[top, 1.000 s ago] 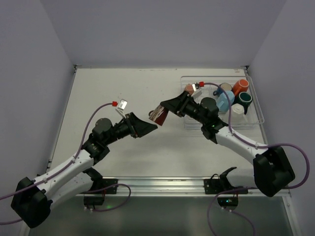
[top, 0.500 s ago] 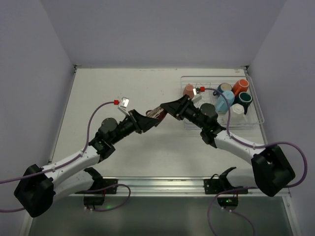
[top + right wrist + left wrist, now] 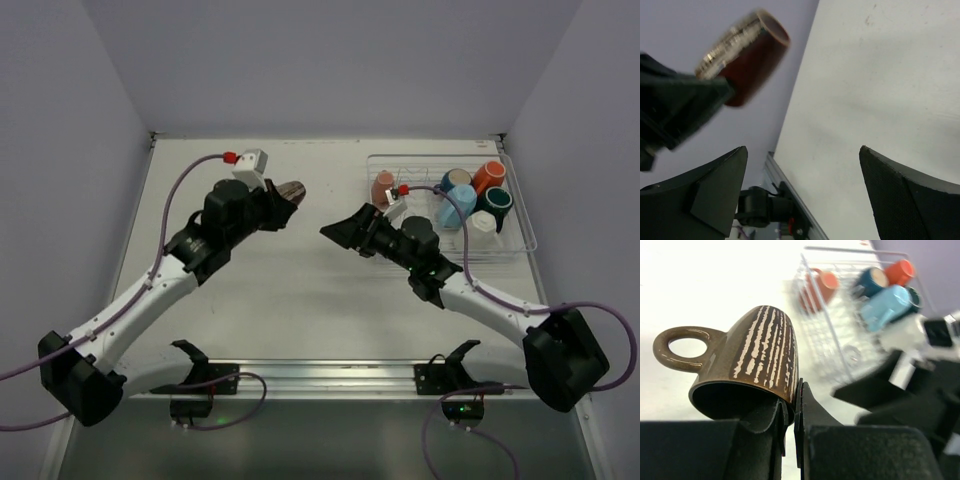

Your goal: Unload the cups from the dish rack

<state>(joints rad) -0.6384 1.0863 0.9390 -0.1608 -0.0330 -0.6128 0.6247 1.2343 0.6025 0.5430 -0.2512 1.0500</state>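
Observation:
A brown cup with cream stripes (image 3: 760,355) hangs above the table's middle left, its handle to the left in the left wrist view. My left gripper (image 3: 792,390) is shut on its rim, one finger inside and one outside. From above, this cup (image 3: 290,190) juts out of the left gripper (image 3: 275,200). My right gripper (image 3: 335,232) stands open and empty a short way to the right, apart from the cup (image 3: 747,50); nothing lies between its fingers (image 3: 802,155). The dish rack (image 3: 522,232) at the back right holds salmon (image 3: 383,185), light blue (image 3: 455,207), orange (image 3: 488,177) and dark teal (image 3: 497,203) cups.
A dark blue cup (image 3: 457,180) and a white one (image 3: 483,222) also sit in the rack. Walls close the table on the left, the back and the right. A metal rail (image 3: 330,375) with the arm bases runs along the near edge.
The right gripper let go of the brown cup and opened wide. The left gripper shut on the cup's rim and carried it left and toward the back; the arms moved apart.

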